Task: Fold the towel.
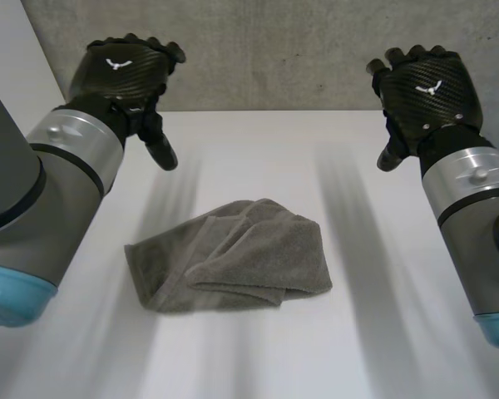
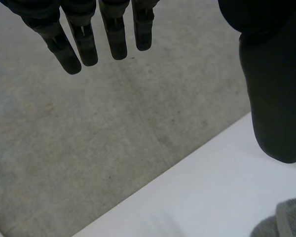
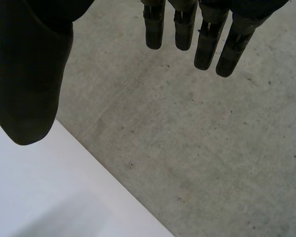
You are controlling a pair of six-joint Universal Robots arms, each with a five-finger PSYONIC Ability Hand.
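- Grey concrete [image 1: 274, 50] runs beyond the far edge of the white table [image 1: 258, 357], and I see it past both hands in the wrist views too.
- On the table, the towel [image 1: 233, 258] lies near the middle, between the two arms and closer to the robot's body than either hand.
- I read the towel as grey and folded over itself into a loose, rumpled bundle, with a hemmed layer on top along its near side.
- I see the left hand [image 1: 121, 71] hovering over the table's far left part, well apart from the towel and touching nothing.
- From its wrist view, the fingers [image 2: 84, 42] are straight and slightly spread, and the thumb [image 2: 274, 98] stands apart from them. With nothing between them, I call this hand open and empty.
- A corner of the towel shows just past that thumb's tip.
- I see the right hand [image 1: 424, 87] hovering over the far right part, also well apart from the towel.
- Its wrist view shows straight fingers [image 3: 204, 44] and a thumb [image 3: 27, 84] held wide of them, with nothing held. That hand is open and empty as well.
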